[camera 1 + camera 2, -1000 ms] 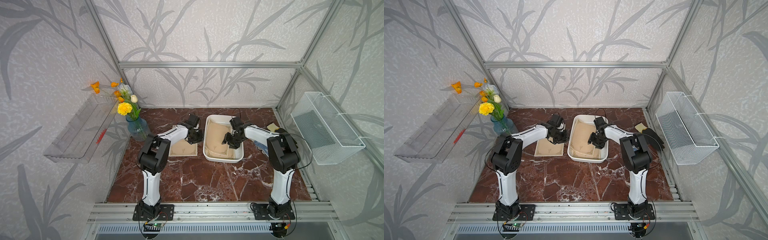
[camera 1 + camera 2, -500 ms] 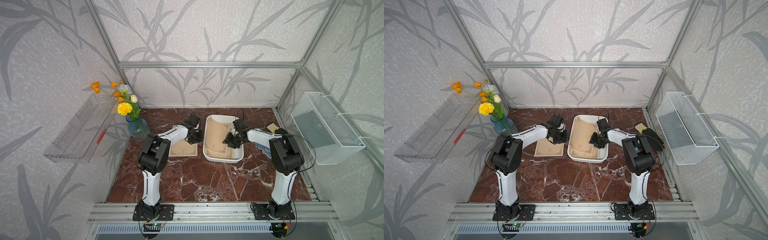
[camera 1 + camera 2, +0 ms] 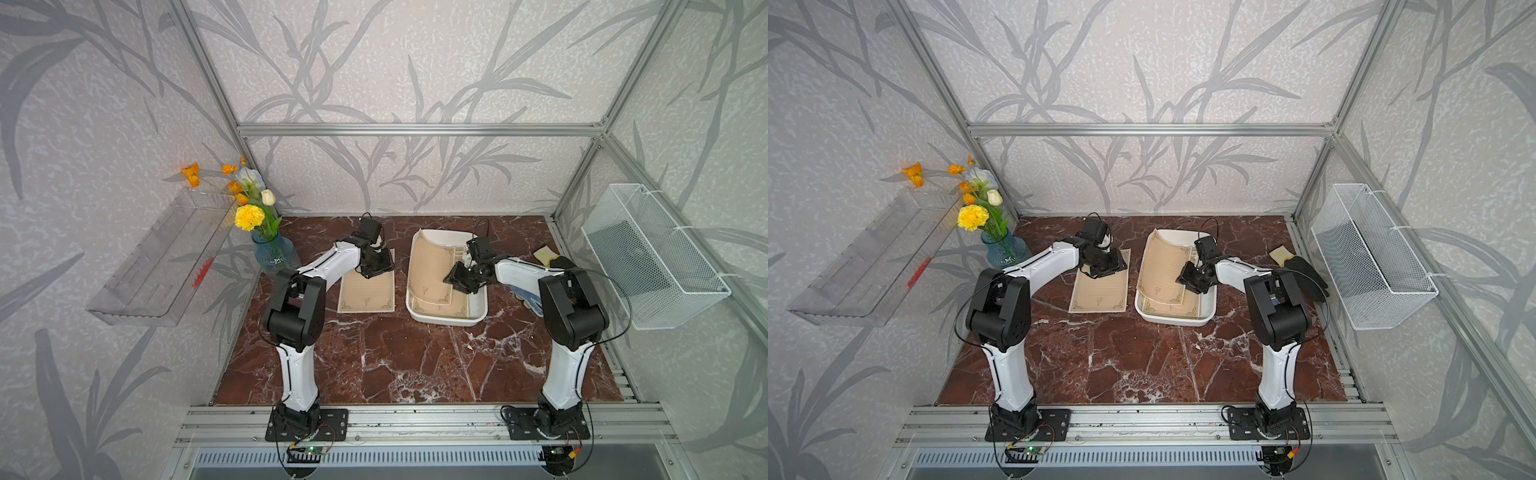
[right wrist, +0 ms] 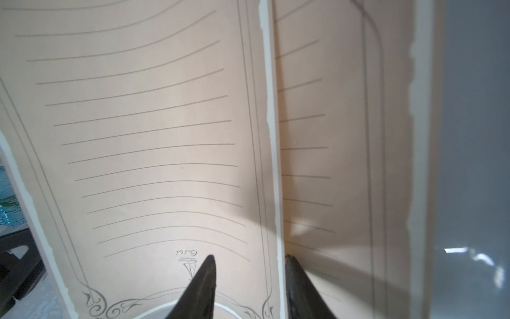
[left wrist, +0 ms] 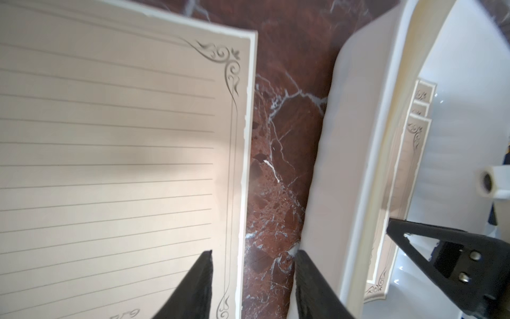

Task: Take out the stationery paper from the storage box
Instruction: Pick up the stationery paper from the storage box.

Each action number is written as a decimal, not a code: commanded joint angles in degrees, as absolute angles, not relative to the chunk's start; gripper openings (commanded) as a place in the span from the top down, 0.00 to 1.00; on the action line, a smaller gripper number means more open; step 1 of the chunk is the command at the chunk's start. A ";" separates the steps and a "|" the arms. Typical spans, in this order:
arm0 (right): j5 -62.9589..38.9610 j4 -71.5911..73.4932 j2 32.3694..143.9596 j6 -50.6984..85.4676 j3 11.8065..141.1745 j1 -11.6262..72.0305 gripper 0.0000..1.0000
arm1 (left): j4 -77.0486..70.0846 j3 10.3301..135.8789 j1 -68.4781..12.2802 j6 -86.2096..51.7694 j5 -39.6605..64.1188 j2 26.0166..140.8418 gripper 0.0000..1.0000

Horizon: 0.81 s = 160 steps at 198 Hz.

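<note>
Left gripper (image 5: 252, 284): jaws now apart, sheet on table (image 3: 366, 289) released beneath.
Right gripper (image 4: 249, 287): narrowed onto lifted sheet (image 3: 430, 266); storage box (image 3: 478, 311) sheets remain.

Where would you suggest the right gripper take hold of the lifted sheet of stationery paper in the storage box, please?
By the long edge facing the right gripper: the lifted sheet bows up clear of the sheets below in the storage box, so one finger can slip beneath, coming from the robot's right.
</note>
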<state>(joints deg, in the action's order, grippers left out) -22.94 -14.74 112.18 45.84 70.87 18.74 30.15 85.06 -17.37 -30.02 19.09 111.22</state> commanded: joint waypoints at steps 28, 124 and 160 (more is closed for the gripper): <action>-24.23 -13.54 113.29 45.61 71.29 18.37 0.58 | 22.63 86.87 -17.82 -34.13 36.26 110.18 0.51; -25.45 -12.97 113.08 45.85 71.02 18.28 0.58 | 39.73 97.84 -23.18 -24.29 26.58 117.69 0.65; -25.68 -12.49 113.12 46.12 70.63 18.28 0.58 | 40.74 98.17 -23.55 -23.28 22.38 117.49 0.64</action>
